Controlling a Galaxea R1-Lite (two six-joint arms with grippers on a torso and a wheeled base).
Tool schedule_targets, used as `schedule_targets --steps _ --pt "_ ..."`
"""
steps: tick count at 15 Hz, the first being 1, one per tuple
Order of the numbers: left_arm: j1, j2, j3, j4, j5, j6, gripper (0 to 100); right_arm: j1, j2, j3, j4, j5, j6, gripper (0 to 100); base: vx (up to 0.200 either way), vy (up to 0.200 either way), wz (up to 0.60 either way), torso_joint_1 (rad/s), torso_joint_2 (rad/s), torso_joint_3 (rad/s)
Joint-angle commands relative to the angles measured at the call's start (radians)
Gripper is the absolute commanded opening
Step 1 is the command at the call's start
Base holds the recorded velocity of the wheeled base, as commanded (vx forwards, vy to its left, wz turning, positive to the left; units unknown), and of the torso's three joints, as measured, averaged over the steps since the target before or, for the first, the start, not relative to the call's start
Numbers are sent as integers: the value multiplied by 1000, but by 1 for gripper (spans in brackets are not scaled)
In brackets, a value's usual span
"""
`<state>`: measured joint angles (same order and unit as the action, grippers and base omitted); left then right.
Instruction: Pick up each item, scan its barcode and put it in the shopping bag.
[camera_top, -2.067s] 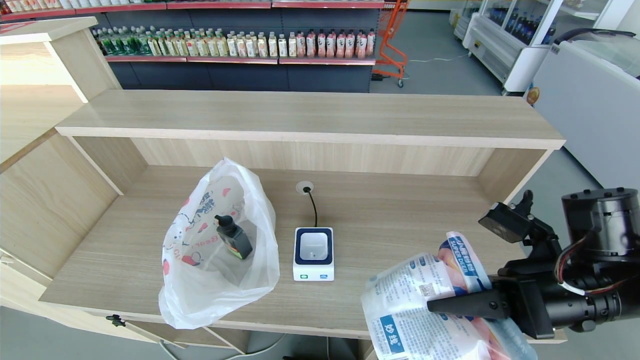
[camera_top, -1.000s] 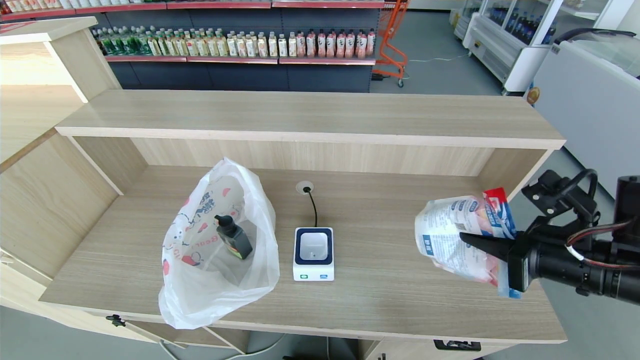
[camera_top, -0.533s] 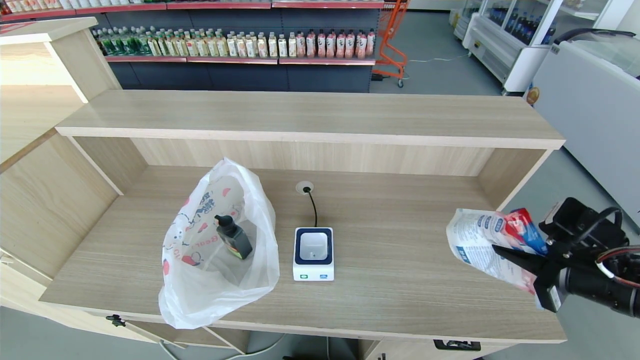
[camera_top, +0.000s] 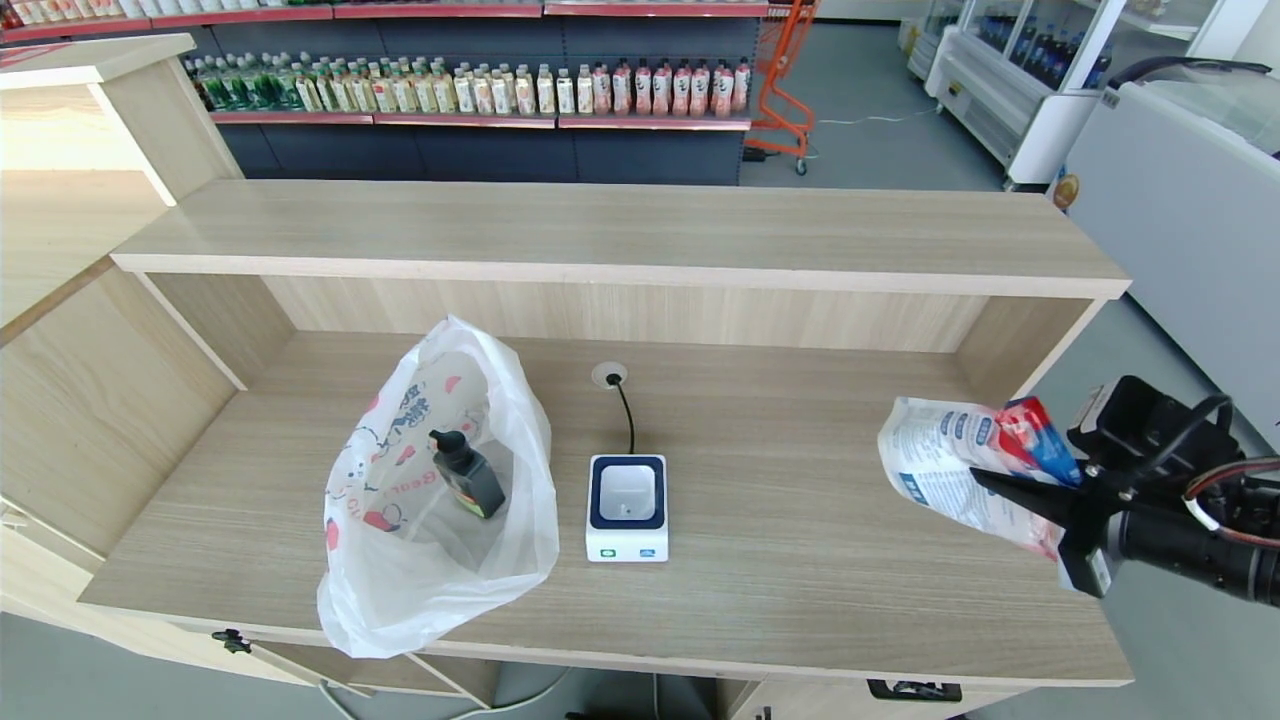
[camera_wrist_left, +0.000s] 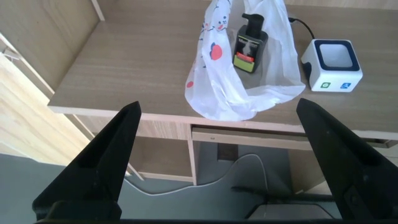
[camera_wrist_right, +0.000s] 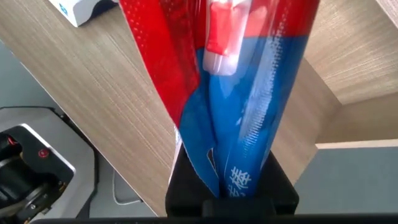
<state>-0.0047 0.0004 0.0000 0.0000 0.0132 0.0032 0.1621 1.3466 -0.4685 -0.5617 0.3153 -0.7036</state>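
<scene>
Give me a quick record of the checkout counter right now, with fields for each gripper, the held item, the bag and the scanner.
Right gripper: shut on the pouch, in the air by the counter's right end
Pouch: white, blue and red, clear of the surface, to the right of the scanner
Left gripper: open, empty, out in front of the counter's near edge
Shopping bag: on the counter left of the scanner, mouth open
In the bag: dark pump bottle
Scanner: white, window facing up, cable running to a hole behind it
</scene>
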Motion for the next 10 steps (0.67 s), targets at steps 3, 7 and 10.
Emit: schedule_targets --steps 3,7,10 --pt "0 0 0 0 1 -6 100 4 9 -19 11 88 9 0 0 67 0 1 -1 1" --pt "0 0 0 0 1 -3 100 0 17 -84 91 165 41 0 0 200 0 2 -4 1" --pt "0 0 0 0 1 -2 100 0 43 -87 94 166 41 0 0 200 0 4 1 2"
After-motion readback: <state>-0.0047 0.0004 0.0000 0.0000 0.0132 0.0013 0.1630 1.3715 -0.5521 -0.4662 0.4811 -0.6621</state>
